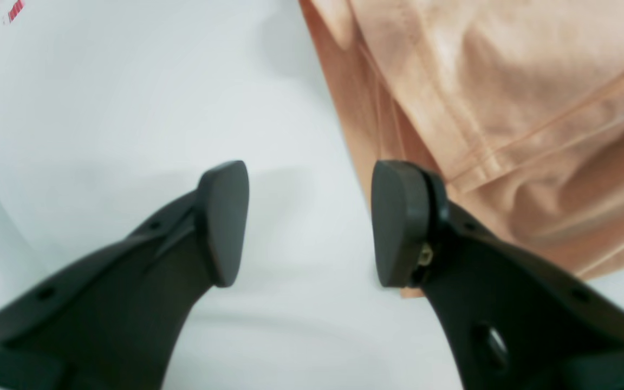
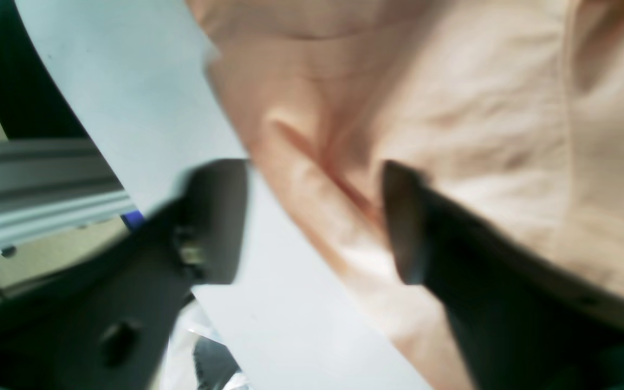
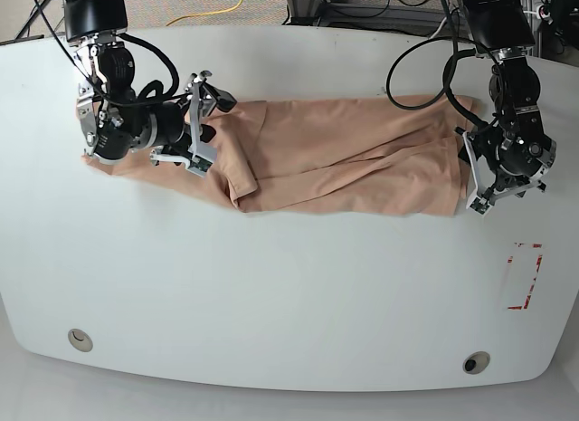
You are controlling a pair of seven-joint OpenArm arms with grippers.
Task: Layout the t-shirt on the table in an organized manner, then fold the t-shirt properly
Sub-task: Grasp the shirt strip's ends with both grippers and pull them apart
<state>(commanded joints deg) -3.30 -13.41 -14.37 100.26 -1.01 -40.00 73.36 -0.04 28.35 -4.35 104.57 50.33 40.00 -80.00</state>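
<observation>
Base view, left to right: the right gripper lies on its side over the left end of the shirt, its jaws apart and holding nothing. The shirt stretches across the far half of the table as a long, wrinkled band, with a folded flap near its left third. At the shirt's right end the left gripper hangs over the cloth's edge, jaws parted and empty. Nearer the front right, a red tape mark sits on the bare top, and two grommet holes lie along the front edge.

Right wrist view is blurred: bare table on the left, shirt on the right, the spread right gripper straddling the cloth's edge.

Left wrist view: the tape shows top left, the open left gripper is over white table, and its right finger is at the edge of the hemmed shirt.
</observation>
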